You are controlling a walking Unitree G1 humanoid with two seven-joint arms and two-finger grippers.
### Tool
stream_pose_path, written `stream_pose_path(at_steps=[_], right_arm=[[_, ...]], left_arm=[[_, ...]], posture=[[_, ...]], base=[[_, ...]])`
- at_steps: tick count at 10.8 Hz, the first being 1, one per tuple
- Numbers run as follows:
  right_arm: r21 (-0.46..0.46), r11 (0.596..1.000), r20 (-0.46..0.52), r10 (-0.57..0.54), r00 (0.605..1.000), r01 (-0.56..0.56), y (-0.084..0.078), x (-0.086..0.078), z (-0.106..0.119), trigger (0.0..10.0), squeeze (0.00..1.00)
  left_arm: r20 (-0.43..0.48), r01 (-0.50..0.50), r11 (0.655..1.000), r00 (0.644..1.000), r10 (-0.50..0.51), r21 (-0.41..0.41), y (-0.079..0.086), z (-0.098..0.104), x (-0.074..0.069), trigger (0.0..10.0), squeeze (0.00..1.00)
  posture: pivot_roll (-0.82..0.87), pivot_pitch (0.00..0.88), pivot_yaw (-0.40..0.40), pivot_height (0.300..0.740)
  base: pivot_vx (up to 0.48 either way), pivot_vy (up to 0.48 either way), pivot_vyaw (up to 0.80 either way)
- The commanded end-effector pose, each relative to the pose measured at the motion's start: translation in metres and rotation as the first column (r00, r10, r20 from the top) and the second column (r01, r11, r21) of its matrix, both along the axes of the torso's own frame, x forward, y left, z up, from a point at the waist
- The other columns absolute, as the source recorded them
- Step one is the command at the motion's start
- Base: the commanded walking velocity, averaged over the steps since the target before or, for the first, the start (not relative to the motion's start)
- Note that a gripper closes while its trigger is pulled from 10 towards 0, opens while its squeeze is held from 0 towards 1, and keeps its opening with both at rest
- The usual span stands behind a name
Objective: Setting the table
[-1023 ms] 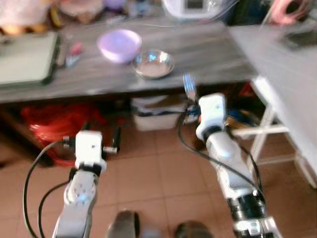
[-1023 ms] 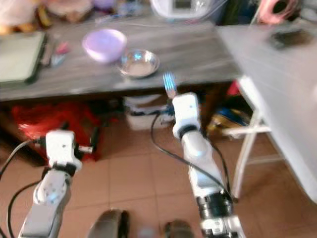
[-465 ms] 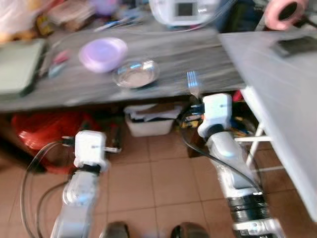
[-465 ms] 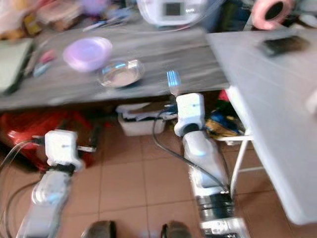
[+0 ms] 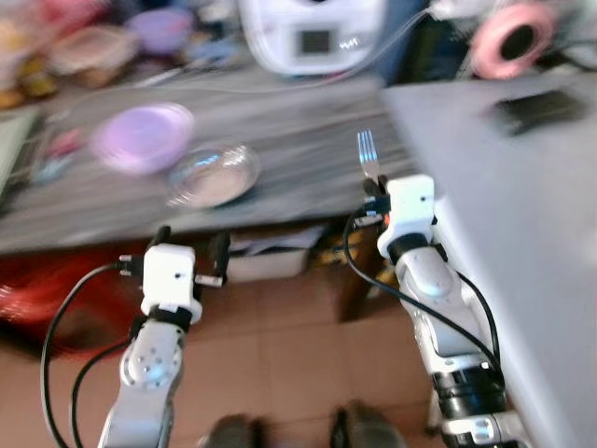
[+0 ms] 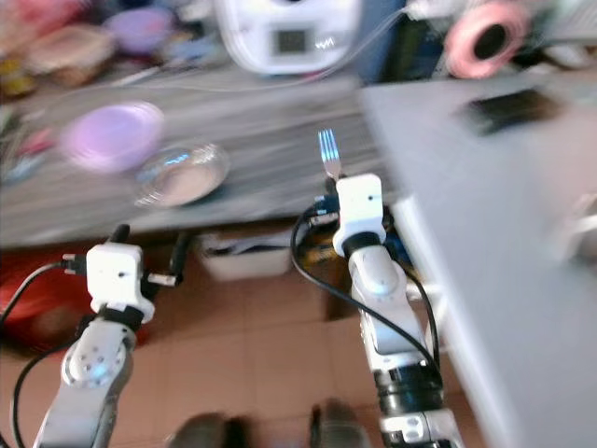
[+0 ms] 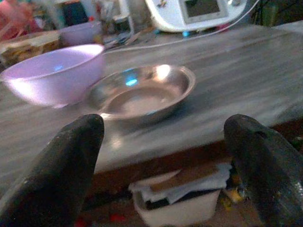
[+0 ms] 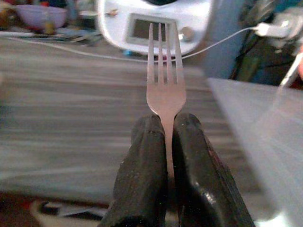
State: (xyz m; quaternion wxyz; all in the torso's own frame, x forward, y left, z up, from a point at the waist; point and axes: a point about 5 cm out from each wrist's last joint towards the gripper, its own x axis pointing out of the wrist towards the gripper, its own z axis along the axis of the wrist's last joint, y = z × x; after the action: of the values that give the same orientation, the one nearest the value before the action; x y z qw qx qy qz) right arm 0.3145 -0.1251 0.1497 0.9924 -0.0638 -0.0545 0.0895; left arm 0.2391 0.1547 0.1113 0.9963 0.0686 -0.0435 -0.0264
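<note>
My right gripper (image 8: 164, 124) is shut on a silver fork (image 8: 164, 84) whose tines point forward; the fork (image 5: 367, 157) is held level over the wooden counter's front part. My left gripper (image 7: 163, 137) is open with nothing between its fingers, held low in front of the counter. Ahead of it on the counter sit a steel bowl (image 7: 142, 91) and, touching its side, a lilac bowl (image 7: 56, 72). Both bowls (image 5: 213, 175) lie left of the fork. The grey table (image 5: 522, 205) runs along my right.
A white appliance (image 5: 312, 33) with a cable stands at the counter's back. A dark phone (image 5: 539, 105) lies on the grey table, and a pink tape roll sits beyond its far edge. A white bin (image 7: 182, 203) sits under the counter. Red bags are low on the left.
The camera has swung right and closer, so the counter and bowls slid left in view and the grey table grew larger. The right gripper still holds the fork level, pointing forward.
</note>
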Motion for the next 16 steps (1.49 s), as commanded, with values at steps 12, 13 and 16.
stream_pose_path(at_steps=[12, 13, 16], right_arm=[[0.029, 0.999, 0.019, -0.032, 0.999, 0.032, -0.012, 0.001, 0.004, 10.0, 0.0], [0.053, 0.997, 0.016, -0.053, 0.998, 0.052, -0.016, 0.005, 0.006, 10.0, 0.0], [0.066, 0.994, 0.036, -0.088, 0.995, 0.086, -0.023, 0.015, 0.015, 10.0, 0.0]], left_arm=[[0.008, -0.202, 0.978, 0.979, 0.202, 0.059, 0.032, 0.012, -0.021, 10.0, 0.0], [0.01, -0.198, 0.978, 0.98, 0.198, 0.058, 0.03, 0.012, -0.02, 10.0, 0.0], [0.01, -0.172, 0.984, 0.985, 0.172, 0.046, 0.021, 0.013, -0.017, 10.0, 0.0]], posture=[[0.06, 0.203, 0.008, 0.74], [0.06, 0.198, 0.009, 0.74], [0.06, 0.196, 0.01, 0.74]], base=[[0.061, 0.231, 0.0], [0.0, 0.0, 0.0], [0.0, 0.0, 0.68]])
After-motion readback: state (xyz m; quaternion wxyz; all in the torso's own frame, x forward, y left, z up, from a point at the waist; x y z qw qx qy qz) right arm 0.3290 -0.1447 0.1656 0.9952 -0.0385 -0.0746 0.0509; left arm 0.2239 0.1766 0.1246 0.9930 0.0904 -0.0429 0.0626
